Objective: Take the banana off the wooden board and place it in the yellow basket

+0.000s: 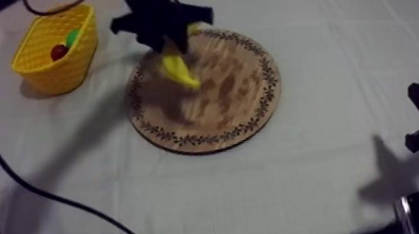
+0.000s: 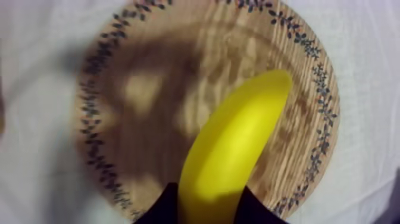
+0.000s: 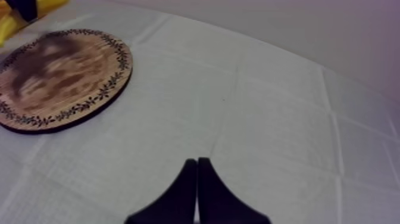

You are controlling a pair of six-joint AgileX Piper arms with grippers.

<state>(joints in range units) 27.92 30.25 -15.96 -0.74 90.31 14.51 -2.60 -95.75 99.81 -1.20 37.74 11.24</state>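
A round wooden board (image 1: pixel 205 92) with a patterned rim lies on a grey-white cloth (image 1: pixel 329 180). Over the board's far left part, the left gripper (image 1: pixel 170 46) points down, its two black fingers (image 2: pixel 163 210) closed round the middle of the banana (image 1: pixel 178 68). The fruit hangs tilted between them, and a dark shadow on the wood beneath suggests it is lifted clear of the board. The yellow basket (image 1: pixel 56 47) stands on the cloth beyond the board's far left edge, apart from it, with a small red fruit (image 1: pixel 59 51) and something green (image 1: pixel 73 37) inside. The right gripper (image 3: pixel 197 179) sits low over bare cloth well to the right of the board, fingers pressed together on nothing. The step in hand looks like the carry to the basket. To do it well, grip firmly, since only the middle is pinched and the long body may swing. Clear the basket's rim before crossing, centre the banana over the opening, and release low so it neither bounces out nor knocks the fruit within.
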